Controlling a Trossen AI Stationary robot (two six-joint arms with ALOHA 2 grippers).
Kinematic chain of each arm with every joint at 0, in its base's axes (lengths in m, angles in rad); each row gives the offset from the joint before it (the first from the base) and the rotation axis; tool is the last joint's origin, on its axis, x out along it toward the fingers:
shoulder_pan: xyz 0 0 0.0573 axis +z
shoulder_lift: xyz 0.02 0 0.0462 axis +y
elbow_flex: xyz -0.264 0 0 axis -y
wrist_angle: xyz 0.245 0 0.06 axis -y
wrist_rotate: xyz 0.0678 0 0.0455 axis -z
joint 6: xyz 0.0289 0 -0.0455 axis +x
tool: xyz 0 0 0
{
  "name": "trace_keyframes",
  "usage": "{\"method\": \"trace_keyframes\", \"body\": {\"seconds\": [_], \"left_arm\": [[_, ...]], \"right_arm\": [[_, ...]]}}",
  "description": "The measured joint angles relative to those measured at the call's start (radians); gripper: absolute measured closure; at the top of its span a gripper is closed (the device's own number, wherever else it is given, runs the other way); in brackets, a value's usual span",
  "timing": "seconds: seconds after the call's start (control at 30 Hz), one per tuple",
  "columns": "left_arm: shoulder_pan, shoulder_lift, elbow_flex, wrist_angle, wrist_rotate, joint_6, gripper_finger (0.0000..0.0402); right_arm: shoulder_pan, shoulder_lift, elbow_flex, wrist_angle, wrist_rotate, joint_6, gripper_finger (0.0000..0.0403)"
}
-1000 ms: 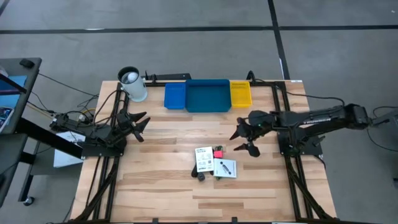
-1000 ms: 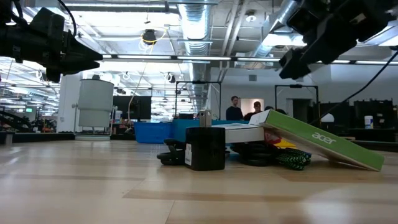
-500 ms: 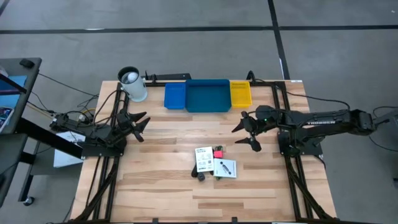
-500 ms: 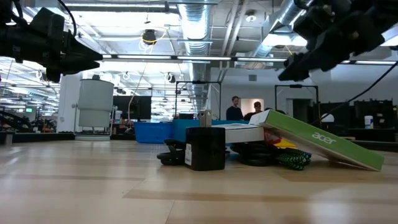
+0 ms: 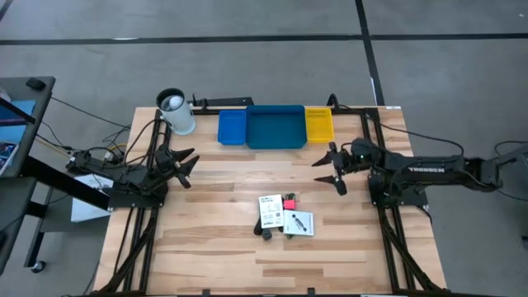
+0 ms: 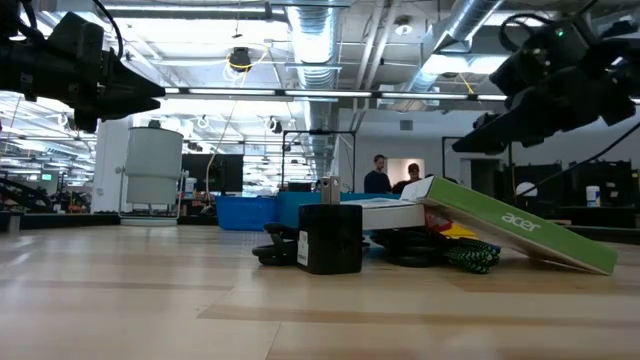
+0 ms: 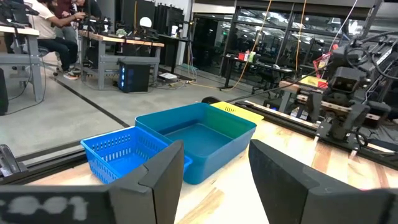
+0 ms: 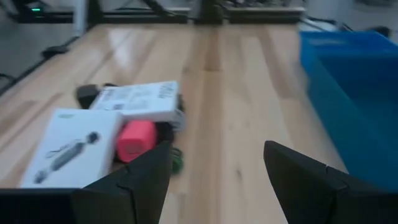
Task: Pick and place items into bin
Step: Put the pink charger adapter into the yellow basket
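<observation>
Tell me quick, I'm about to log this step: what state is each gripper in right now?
Left gripper: open, holding nothing, at the table's left side.
Right gripper: open, holding nothing, above the table between the trays and the pile of items.

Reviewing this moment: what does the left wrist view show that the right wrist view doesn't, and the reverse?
Only the left wrist view shows the yellow tray, the whole row end to end, and the right arm across the table. Only the right wrist view shows the items: two white packets, the red block between them, a bit of green cable. Both show the wide blue tray, the wooden table and their own open fingers.
</observation>
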Motion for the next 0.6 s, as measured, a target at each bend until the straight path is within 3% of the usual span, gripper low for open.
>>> {"method": "trace_keyframes", "body": {"seconds": [0.23, 0.6], "left_arm": [[0.000, 0.000, 0.000, 0.000, 0.000, 0.000, 0.0231], [0.000, 0.000, 0.000, 0.000, 0.000, 0.000, 0.0231]], "right_arm": [[0.034, 0.032, 0.039, -0.006, 0.007, 0.084, 0.0155], [0.115, 0.241, 0.132, -0.077, 0.010, 0.069, 0.0155]]}}
